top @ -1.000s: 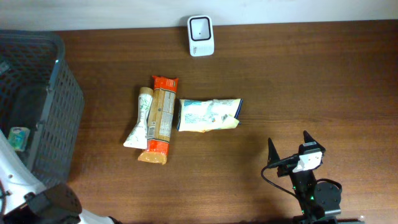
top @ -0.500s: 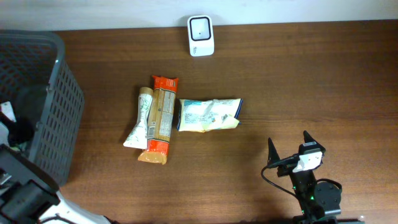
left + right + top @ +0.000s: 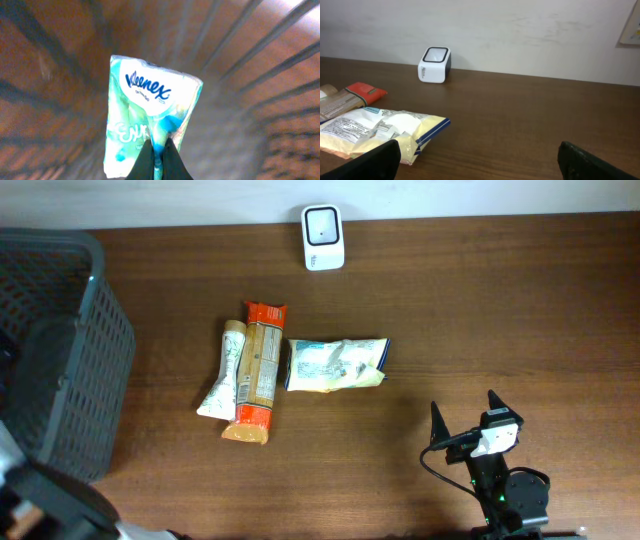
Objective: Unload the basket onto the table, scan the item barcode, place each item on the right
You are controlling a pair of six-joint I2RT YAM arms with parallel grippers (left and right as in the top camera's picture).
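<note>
Kleenex pack clamped at its lower edge in the left end effector, both dark fingers pressed together on the crinkled film. Pale green and white wrapper, blue Kleenex lettering on a white patch near the top, upper end tilted slightly rightward in the left wrist view. Framed on every side by the blurred dark bars of the grey basket, so within or right against that basket; resting on its floor or lifted clear, cannot tell. Not made out from overhead, with only a dark part of the left arm showing at the front of the basket, by the lower left corner of that view.

Basket itself at the left end of the brown wooden bench. Just right of the basket, three packages lying flat: nearest, a white and green tube; next out and touching it, a long packet with orange ends; farthest from the basket, a blue, white and yellow pouch. Farther right of the basket and back by the wall, a small white scanner with a dark square window.

Right end effector well to the right of the basket, near the front edge of the bench, jaws spread wide with nothing between them. Seen from the right wrist: dark fingertips at both lower corners, pouch low on the basket side, scanner beyond.
</note>
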